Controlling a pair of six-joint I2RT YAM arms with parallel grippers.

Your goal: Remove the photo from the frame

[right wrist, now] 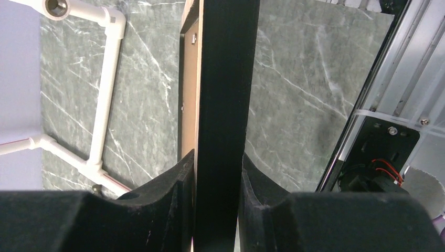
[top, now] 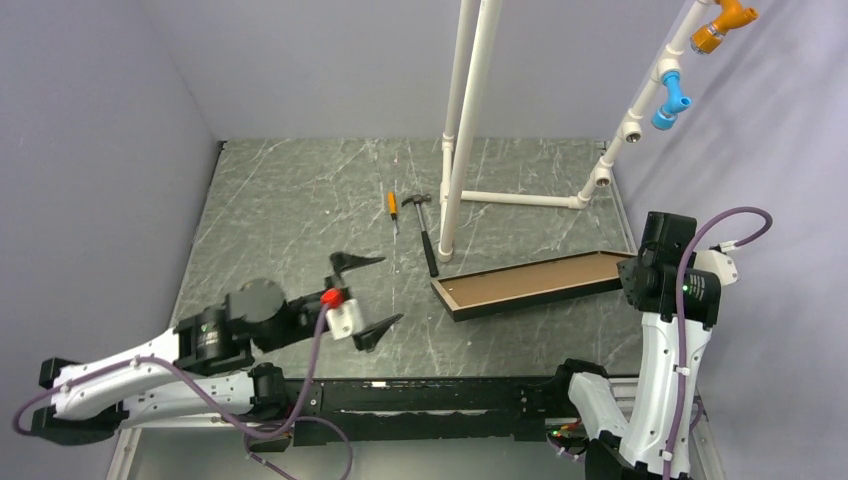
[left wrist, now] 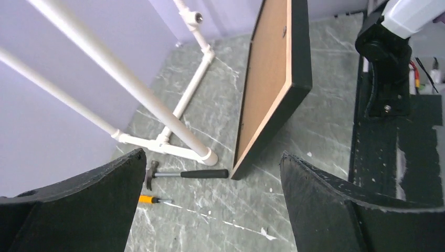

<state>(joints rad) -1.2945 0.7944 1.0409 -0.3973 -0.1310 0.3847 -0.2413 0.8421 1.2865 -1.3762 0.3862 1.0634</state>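
Grips the frame (right wrist: 225,79) in the right gripper (right wrist: 218,202), jaws pinched shut on either side of the black border at its right end. Holds it up on a long edge and tilted, right end raised, left end low at the table (top: 290,200). Has the photo (top: 530,280) seated inside the frame, only its brown back showing, turned up toward the overhead camera; picture side hidden. In the right wrist view, shows the border running straight up from between the jaws, brown board to its left.

Spreads the left gripper (top: 370,296) wide, released, nothing between the jaws. Hangs it above the table, left of the frame and well apart from it, pointed toward the frame's left end.

Just beside the frame's low left corner, the black handle of a hammer (top: 426,240), head toward the far wall. Left of that and near it, a small screwdriver (top: 393,208) with an orange handle. Behind the frame, a white pipe stand (top: 462,120) on the table, its foot just beyond the frame's far edge. High on its slanted right pipe, a blue fitting (top: 670,100) and an orange fitting (top: 725,22).
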